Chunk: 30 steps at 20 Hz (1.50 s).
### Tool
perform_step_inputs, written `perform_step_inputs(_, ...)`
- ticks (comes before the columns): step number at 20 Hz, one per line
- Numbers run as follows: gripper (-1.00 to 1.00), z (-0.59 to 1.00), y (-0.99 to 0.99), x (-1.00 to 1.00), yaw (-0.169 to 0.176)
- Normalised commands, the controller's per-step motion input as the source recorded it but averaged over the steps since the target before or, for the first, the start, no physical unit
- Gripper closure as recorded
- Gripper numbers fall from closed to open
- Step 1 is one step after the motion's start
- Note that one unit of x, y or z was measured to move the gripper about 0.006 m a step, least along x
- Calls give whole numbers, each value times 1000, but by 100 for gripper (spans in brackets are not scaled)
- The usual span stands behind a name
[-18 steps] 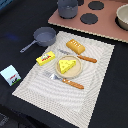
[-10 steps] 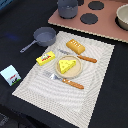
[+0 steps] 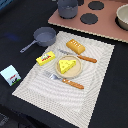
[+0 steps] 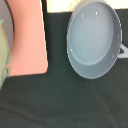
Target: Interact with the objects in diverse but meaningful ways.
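In the exterior view a yellow holed cheese wedge (image 3: 66, 65) lies on a round tan plate (image 3: 76, 73) in the middle of a striped placemat (image 3: 95, 95). An orange-brown bread block (image 3: 76, 46) sits behind the plate. The yellow red-labelled box (image 3: 45, 58) lies toward the exterior view's left of the plate. A grey long-handled saucepan (image 3: 44, 36) stands at the mat's far left corner, and the wrist view looks down into the saucepan (image 4: 94, 37). A small white carton (image 3: 10, 75) stands on the black table off the mat. A gripper finger shows at the wrist view's left edge.
An orange-handled fork (image 3: 65, 80) and knife (image 3: 79, 56) flank the plate. A pink stove board (image 3: 107, 27) with black burners lies at the back, carrying a grey pot (image 3: 67, 7) and a bowl (image 3: 122, 17). The board's edge (image 4: 25, 40) lies beside the saucepan.
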Motion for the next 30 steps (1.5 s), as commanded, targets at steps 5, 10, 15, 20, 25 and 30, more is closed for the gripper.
perform_step_inputs(5,-100,-90,-111,721,-47)
perform_step_inputs(10,-100,-166,-184,637,-55)
perform_step_inputs(15,-100,-238,-189,667,-51)
perform_step_inputs(20,-100,-305,-73,461,-42)
perform_step_inputs(25,-100,-351,0,358,-34)
perform_step_inputs(30,-100,-373,0,282,-39)
